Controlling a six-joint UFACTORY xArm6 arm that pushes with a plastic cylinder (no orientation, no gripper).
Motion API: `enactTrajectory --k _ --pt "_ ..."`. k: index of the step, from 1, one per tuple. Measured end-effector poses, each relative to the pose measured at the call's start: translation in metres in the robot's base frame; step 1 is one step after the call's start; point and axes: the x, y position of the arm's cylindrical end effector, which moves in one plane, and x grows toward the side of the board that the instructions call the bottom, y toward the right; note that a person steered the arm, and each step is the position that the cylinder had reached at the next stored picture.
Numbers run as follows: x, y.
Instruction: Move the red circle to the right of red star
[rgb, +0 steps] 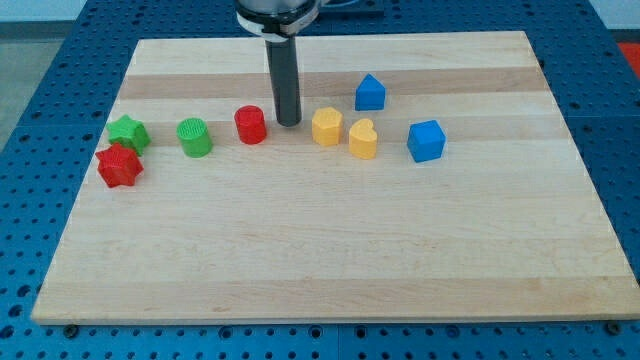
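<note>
The red circle (250, 125) stands on the wooden board (330, 260), left of the middle near the view's top. The red star (119, 166) lies far to its left, near the board's left edge. My tip (289, 123) is the lower end of a dark rod that comes down from the view's top. It stands just right of the red circle, a small gap between them, and left of the yellow blocks.
A green star (128, 132) sits just above the red star. A green circle (195, 137) stands between the red star and the red circle. To the right are a yellow pentagon-like block (326, 127), a yellow heart (362, 139), a blue house-shaped block (370, 93) and a blue cube (426, 141).
</note>
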Motion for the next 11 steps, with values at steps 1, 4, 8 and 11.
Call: enactTrajectory --k 1,4,8,11 --pt "0.0 -0.015" --pt "0.0 -0.047" --pt "0.024 -0.062" --pt "0.054 -0.073"
